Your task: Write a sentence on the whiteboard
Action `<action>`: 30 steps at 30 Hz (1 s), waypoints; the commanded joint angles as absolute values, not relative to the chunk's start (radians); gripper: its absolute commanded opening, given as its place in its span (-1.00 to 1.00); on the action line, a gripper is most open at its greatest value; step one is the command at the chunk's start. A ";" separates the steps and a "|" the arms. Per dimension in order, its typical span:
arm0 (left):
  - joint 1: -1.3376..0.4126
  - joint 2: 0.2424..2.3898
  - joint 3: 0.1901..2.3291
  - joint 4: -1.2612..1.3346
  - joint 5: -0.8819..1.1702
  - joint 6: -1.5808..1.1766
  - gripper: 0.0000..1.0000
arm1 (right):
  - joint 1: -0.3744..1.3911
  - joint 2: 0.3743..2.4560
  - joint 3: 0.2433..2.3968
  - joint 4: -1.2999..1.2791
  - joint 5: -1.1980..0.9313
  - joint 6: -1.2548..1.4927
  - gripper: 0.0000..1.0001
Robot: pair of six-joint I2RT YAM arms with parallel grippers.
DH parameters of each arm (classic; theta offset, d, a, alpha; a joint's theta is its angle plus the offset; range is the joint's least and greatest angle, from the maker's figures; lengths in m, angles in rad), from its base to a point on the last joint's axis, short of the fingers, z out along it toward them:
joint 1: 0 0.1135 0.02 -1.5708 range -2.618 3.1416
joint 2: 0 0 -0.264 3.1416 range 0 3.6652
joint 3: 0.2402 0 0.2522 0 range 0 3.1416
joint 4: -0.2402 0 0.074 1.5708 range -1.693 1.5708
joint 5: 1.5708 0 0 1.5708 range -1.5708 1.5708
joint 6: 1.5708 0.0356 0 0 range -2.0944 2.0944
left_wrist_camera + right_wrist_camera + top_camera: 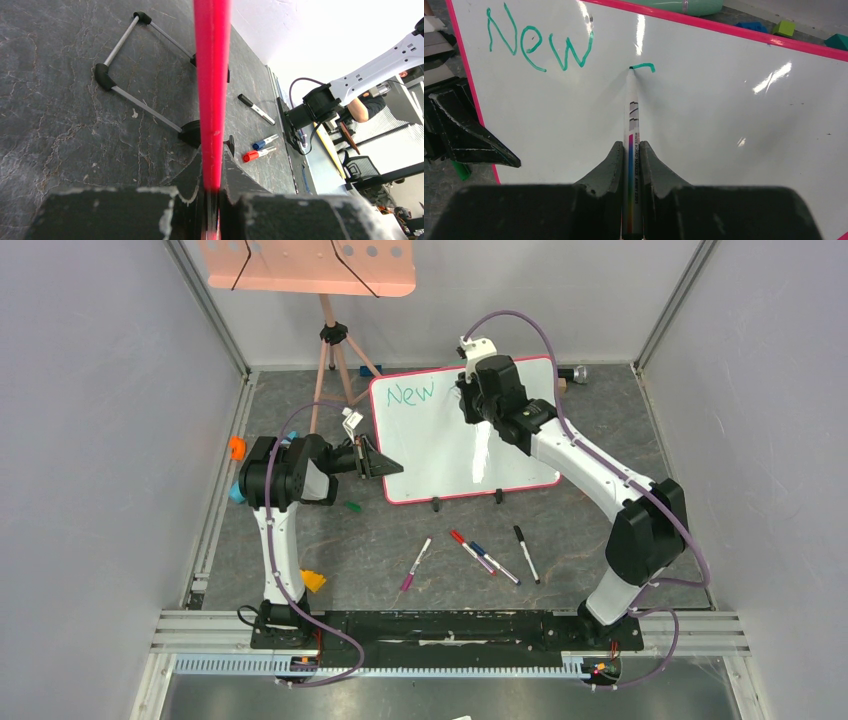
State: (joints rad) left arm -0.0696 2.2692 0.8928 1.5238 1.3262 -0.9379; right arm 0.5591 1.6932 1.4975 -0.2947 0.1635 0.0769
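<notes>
The whiteboard (430, 455) stands tilted on the table, white with a pink-red frame. The sentence (411, 393) is one green word, "New" (539, 47), at the board's top left. My right gripper (478, 412) (629, 146) is shut on a white marker (632, 115). Its tip touches the board at the left end of a short green stroke (644, 65) right of "New". My left gripper (383, 464) (213, 156) is shut on the board's left frame edge (212, 75), and one of its fingers (466, 137) shows in the right wrist view.
Several capped markers lie in front of the board: pink (415, 565), red (466, 546), blue (496, 564) and black (526, 554). A green cap (352, 506) lies by the left arm. A salmon tray on a tripod (305, 265) stands behind. The board's wire stand (145, 107) rests on the table.
</notes>
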 commanded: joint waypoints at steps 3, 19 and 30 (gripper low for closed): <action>-0.045 2.324 0.903 1.557 1.221 -0.883 -0.96 | 0.553 1.670 1.459 -0.304 0.140 0.057 -1.00; -0.045 2.323 0.904 1.557 1.221 -0.884 -0.96 | 0.536 1.706 1.526 -0.320 0.239 0.063 -1.00; -0.045 2.323 0.904 1.557 1.223 -0.884 -0.96 | 0.528 1.749 1.599 -0.323 0.249 0.062 -1.00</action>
